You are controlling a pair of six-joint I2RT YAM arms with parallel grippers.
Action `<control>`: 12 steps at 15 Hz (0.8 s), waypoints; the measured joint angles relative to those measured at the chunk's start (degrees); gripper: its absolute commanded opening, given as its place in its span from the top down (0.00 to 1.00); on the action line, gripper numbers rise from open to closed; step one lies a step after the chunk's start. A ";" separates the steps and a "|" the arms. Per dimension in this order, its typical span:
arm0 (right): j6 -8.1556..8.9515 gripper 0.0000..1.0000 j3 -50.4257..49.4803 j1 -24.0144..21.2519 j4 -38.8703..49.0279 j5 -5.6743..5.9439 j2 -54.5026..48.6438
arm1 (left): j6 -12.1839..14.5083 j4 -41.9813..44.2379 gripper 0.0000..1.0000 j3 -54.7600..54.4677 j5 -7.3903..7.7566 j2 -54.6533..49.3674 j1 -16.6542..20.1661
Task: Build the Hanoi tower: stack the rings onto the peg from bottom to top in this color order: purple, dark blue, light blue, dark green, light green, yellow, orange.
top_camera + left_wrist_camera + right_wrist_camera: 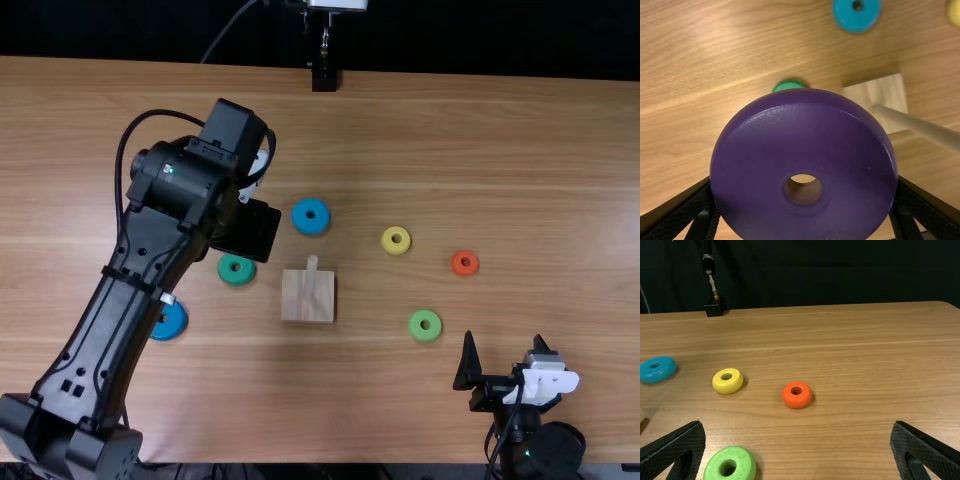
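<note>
Table [420, 140] carries the whole job, so the ring should travel well above it & clear the loose pieces. L gripper [804, 185], at the end of the arm leaning in over the L side, is closed on opposite sides of the purple ring's rim, fingers spread just as wide as the ring; R gripper [504, 348] is wide open w/ nothing in it, near the table's near edge, best parked there. Wooden base [293, 300] sits mid-table, peg upright, no rings on it; don't knock it, as a nudge would spoil the line-up. Purple ring [805, 127] is up in the air off to one side of the peg, face & hole toward the wrist cam, so step in hand = carry it across, high enough to pass the peg top, level it, centre hole over peg, then lower straight & slow. If it catches on the tip, lift a touch & re-centre rather than push; let go only once it's flat on the base. Other rings wait on the table: dark blue [169, 320] (prob.) beside the L arm, light blue [311, 203] (prob.) beyond the base, dark green [226, 270] near the held ring's path, so watch clearance; light green [414, 326], yellow [387, 241] & orange [456, 263] over on the R. Smallest target is the tip of the peg [311, 265], so hole alignment matters most, w/ light, even grip
</note>
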 measured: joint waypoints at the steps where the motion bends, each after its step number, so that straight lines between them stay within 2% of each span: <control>1: -0.02 0.00 0.00 0.02 0.00 0.00 0.00 | -0.83 -0.07 1.00 0.00 0.24 -0.76 -1.27; 4: -0.02 0.00 0.00 0.02 0.00 0.00 -0.02 | -2.64 -0.31 1.00 0.00 1.36 -1.38 -4.46; 7: -0.02 0.00 0.00 0.02 0.00 0.02 -0.02 | -4.85 -0.31 1.00 0.00 1.70 -1.38 -7.39; 12: 0.00 0.00 0.00 0.00 0.02 0.02 -0.02 | -5.60 -0.02 1.00 0.00 2.27 -1.31 -10.93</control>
